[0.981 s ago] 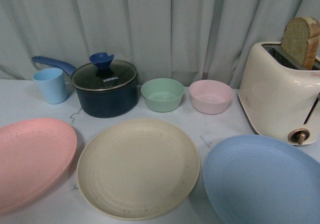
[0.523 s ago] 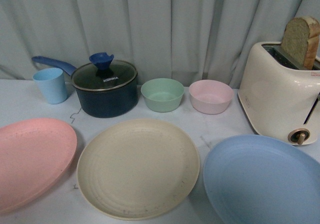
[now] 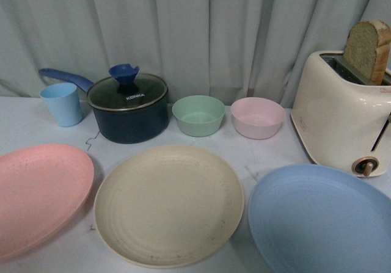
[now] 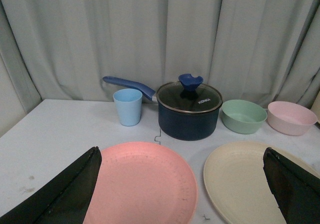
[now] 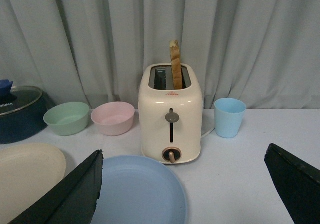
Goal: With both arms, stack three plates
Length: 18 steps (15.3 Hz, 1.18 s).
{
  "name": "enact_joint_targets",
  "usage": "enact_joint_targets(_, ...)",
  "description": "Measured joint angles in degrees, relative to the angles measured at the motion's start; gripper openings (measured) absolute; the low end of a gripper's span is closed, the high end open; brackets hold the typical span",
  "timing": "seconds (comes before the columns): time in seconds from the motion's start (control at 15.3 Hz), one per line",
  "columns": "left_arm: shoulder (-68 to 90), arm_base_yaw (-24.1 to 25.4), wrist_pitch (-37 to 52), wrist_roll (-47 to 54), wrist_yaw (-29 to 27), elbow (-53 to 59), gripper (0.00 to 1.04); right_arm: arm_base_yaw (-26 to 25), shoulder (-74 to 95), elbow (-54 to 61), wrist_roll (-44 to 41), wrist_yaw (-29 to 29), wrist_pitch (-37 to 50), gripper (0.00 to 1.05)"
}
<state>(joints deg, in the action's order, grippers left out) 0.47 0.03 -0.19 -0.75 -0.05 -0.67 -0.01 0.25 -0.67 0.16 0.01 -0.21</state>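
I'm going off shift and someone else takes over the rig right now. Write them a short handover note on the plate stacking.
Left hand: open, empty, facing the pink plate.
Right hand: open, empty, facing the blue plate.
Neither arm shows in the front view.
Plates: the pink plate is on the robot's left, the cream plate in the middle and the blue plate on the right. All lie flat on the table, side by side, none on another.
Done: nothing stacked yet.
Left: the whole stack. The cream plate looks like a sensible base, with the other two laid on it.
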Motion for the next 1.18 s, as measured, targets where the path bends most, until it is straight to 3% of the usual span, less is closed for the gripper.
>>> enact_joint_targets(0.72,0.0,0.0,0.0,0.0,0.0,0.0,0.98,0.0,0.0,0.0,0.0,0.0,0.0,0.98)
enact_joint_targets(0.78,0.83,-0.92,-4.39,-0.87,-2.78,-1.11,0.98,0.0,0.0,0.0,0.0,0.0,0.0,0.98)
enact_joint_targets(0.85,8.48,-2.51,-14.64,-3.48,-10.34,-6.1,0.98,0.0,0.0,0.0,0.04,0.09,-0.02,0.98)
enact_joint_targets(0.92,17.31,3.13,-14.62,-3.89,-10.78,-9.57,0.98,0.0,0.0,0.0,-0.07,-0.2,0.09,0.98)
enact_joint_targets(0.98,23.71,9.75,-7.63,-3.34,-5.64,-10.99,0.98,0.0,0.0,0.0,-0.07,-0.04,-0.02,0.98)
enact_joint_targets(1.18,52.28,22.82,14.84,2.12,11.37,-20.65,0.98,0.0,0.0,0.0,-0.07,-0.02,0.0,0.98)
